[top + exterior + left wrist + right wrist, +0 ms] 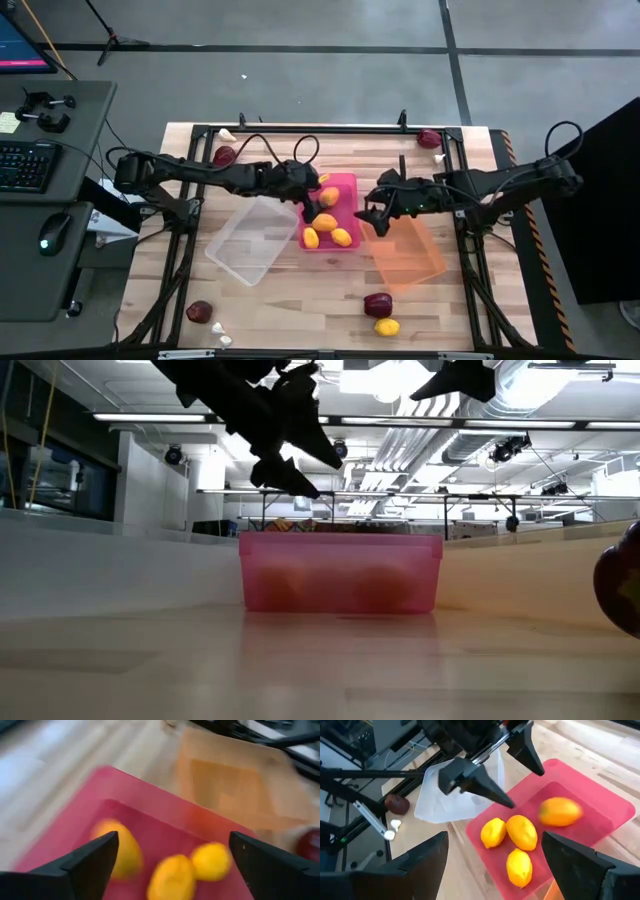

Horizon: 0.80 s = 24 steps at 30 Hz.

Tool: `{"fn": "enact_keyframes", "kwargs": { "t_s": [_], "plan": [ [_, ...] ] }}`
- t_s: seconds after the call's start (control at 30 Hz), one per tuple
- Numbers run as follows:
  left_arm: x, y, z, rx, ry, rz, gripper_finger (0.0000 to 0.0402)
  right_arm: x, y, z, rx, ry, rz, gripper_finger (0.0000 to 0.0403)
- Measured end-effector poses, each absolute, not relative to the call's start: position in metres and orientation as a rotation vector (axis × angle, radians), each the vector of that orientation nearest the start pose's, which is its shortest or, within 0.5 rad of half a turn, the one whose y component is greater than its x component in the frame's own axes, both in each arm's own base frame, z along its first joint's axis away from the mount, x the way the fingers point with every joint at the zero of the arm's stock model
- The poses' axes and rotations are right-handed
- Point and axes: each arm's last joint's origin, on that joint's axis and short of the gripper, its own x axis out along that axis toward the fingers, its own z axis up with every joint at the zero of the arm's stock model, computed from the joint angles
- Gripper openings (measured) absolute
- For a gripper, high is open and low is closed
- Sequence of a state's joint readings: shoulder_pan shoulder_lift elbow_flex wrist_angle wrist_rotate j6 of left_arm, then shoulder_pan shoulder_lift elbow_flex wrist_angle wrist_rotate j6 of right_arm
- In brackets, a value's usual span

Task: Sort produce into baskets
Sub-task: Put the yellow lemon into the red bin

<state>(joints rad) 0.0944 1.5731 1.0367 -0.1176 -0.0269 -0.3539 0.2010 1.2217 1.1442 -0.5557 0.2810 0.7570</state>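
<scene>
Left gripper (318, 199) hovered over red-pink basket (345, 183) at frame centre, fingers spread, nothing pinched. Four lemons (521, 832) in that basket. Right gripper (372, 215) beside orange basket (405, 255), fingers spread, empty.

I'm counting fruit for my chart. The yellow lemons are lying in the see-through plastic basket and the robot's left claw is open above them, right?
Not quite. The yellow lemons lie in the red-pink plastic basket, not the clear plastic basket, which holds nothing, as the high view shows. The left gripper is indeed open above them.
</scene>
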Motion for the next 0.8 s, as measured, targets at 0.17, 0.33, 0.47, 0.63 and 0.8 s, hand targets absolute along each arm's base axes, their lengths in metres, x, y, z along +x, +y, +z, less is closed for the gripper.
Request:
{"fn": "enact_keyframes", "kwargs": {
  "t_s": [0.17, 0.33, 0.47, 0.63, 0.8],
  "plan": [
    [0.314, 0.014, 0.255, -0.48, 0.713, 0.069, 0.0387, 0.25, 0.075, 0.334, 0.72, 0.551, -0.203, 0.0311],
    [0.276, -0.028, 0.287, -0.423, 0.735, 0.002, 0.0388, 0.241, 0.148, 0.314, 0.862, 0.699, -0.029, 0.0311],
    [0.251, -0.052, 0.314, -0.374, 0.597, 0.067, 0.0388, 0.234, 0.205, 0.289, 0.908, 0.868, -0.001, 0.0311],
    [0.234, -0.063, 0.328, -0.322, 0.475, 0.211, 0.0388, 0.236, 0.26, 0.259, 0.818, 1.14, -0.004, 0.0311],
    [0.233, -0.064, 0.328, -0.285, 0.47, 0.233, 0.0388, 0.246, 0.289, 0.236, 0.583, 1.346, -0.112, 0.0311]
  ]
}}
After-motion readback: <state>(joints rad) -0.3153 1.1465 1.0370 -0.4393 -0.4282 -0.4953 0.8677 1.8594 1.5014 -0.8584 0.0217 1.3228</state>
